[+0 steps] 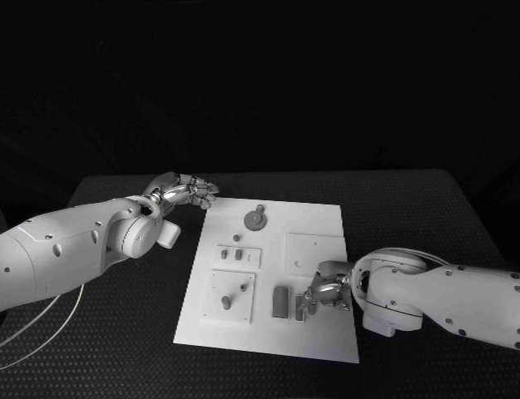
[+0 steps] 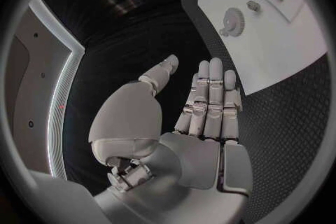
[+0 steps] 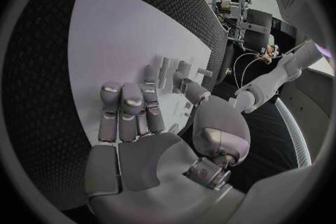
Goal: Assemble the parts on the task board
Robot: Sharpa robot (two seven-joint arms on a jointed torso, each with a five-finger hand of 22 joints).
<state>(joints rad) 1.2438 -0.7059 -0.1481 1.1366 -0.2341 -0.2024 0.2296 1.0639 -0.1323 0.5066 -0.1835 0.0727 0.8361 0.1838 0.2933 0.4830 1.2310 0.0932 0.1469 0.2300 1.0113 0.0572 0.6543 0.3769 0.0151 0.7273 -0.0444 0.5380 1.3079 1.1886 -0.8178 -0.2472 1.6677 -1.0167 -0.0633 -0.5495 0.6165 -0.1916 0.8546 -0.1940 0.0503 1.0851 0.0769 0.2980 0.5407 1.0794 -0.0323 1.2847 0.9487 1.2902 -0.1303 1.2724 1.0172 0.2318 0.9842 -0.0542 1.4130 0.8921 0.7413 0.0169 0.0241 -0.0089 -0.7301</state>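
The right hand hangs low over the task board, fingers loosely curled and holding nothing, likely lining up on the grey parts there. The left hand waits beside the board's far corner (spread, unladen).

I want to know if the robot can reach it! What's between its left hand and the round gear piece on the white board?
Only bare board: in the head view, nothing lies between the left hand and the gear on the task board.
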